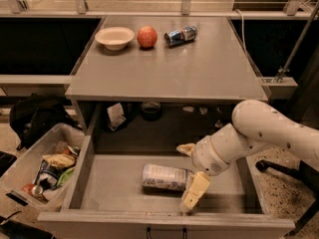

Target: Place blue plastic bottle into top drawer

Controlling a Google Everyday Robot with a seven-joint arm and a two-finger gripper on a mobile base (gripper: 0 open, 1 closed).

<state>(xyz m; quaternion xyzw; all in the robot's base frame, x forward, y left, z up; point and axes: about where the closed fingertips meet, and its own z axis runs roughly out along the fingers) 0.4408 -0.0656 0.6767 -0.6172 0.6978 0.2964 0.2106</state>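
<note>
The bottle [163, 177] lies on its side on the drawer [112, 182] floor, lower centre, with the hand [191, 169] spread wide at its right end; seemingly only withdrawal remains.

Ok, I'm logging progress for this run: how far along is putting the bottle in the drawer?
Mostly done. The top drawer is pulled out and the blue plastic bottle lies on its side on the drawer floor. In hand: the gripper sits at the bottle's right end, fingers spread wider than it, so it looks let go. Left: lifting the arm out of the drawer.
</note>
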